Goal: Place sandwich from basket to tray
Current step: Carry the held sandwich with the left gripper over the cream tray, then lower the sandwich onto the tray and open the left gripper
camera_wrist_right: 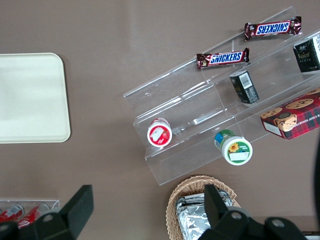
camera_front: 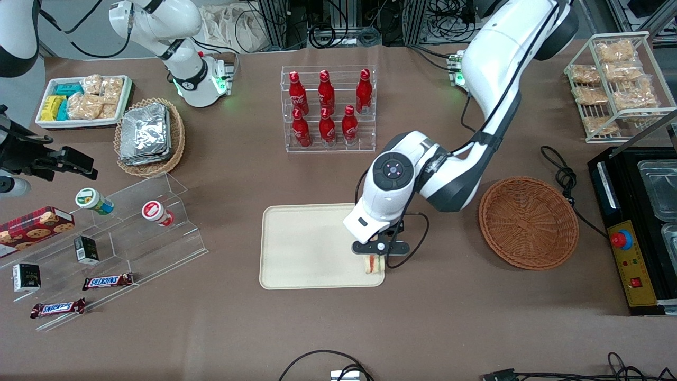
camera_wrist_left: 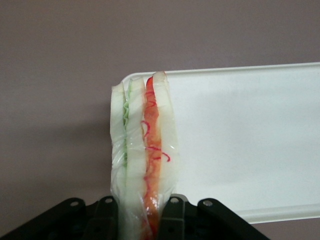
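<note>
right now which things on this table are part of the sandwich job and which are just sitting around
Part of the job:
- sandwich, gripped by the gripper at the tray's corner
- tray
- basket, holding nothing

Just lying about:
- red bottles in their rack
- foil packets
- Snickers bars
- cookie box

The black two-finger claw [camera_front: 376, 256] hangs over the corner of the flat cream rectangular tray [camera_front: 307, 248] nearest the working arm, pinching the clear-wrapped triangular sandwich [camera_front: 374, 264], and the rest of the tray lies bare. Bare brown desk [camera_front: 439, 286] separates the tray from the round reddish-brown wicker basket [camera_front: 528, 222]. The clear rack of red bottles [camera_front: 328, 108] stands well apart, farther from the front camera.
</note>
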Action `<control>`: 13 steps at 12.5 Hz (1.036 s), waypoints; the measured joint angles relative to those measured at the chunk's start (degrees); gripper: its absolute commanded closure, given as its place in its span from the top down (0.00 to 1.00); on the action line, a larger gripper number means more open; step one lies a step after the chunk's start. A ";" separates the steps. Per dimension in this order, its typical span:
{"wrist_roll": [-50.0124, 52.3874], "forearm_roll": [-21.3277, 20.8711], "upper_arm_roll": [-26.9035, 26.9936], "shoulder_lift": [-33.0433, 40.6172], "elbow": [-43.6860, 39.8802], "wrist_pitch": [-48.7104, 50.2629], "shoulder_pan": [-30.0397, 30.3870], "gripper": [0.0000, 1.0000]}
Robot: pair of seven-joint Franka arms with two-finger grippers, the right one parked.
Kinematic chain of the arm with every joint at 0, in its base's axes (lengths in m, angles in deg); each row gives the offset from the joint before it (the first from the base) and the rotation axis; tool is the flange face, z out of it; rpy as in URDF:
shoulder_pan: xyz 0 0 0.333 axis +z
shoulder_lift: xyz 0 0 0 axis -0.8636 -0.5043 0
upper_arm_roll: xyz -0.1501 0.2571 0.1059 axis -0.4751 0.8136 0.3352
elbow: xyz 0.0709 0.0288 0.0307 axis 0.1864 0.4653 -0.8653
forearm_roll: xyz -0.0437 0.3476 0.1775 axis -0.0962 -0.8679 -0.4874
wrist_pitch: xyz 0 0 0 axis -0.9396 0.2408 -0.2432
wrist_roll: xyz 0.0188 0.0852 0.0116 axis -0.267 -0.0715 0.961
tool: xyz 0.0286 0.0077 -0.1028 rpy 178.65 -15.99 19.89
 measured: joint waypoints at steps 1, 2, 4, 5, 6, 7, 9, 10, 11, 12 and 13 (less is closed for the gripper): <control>0.00 -0.02 0.01 -1.08 -0.06 -0.69 -0.81 0.17; 0.00 -0.09 0.02 -2.25 -0.09 -0.96 -1.72 0.19; 0.13 -0.30 0.08 -4.71 -0.13 -1.46 -3.15 0.20; 0.17 -0.36 0.09 -5.80 -0.15 -2.01 -3.37 0.20; 0.17 -0.39 0.17 -6.69 -0.16 -2.66 -3.37 0.20; 0.17 -0.40 0.31 -7.25 -0.21 -3.11 -3.35 0.20; 0.17 -0.42 0.38 -7.57 -0.28 -3.18 -3.35 0.21; 0.17 -0.47 0.38 -7.69 -0.28 -3.16 -3.35 0.22; 0.16 -0.80 0.38 -7.95 -0.28 -3.15 -3.36 0.22; 0.17 -1.56 0.38 -8.33 -0.28 -3.15 -3.41 0.23; 0.25 -2.30 0.38 -8.81 -0.28 -3.14 -3.57 0.23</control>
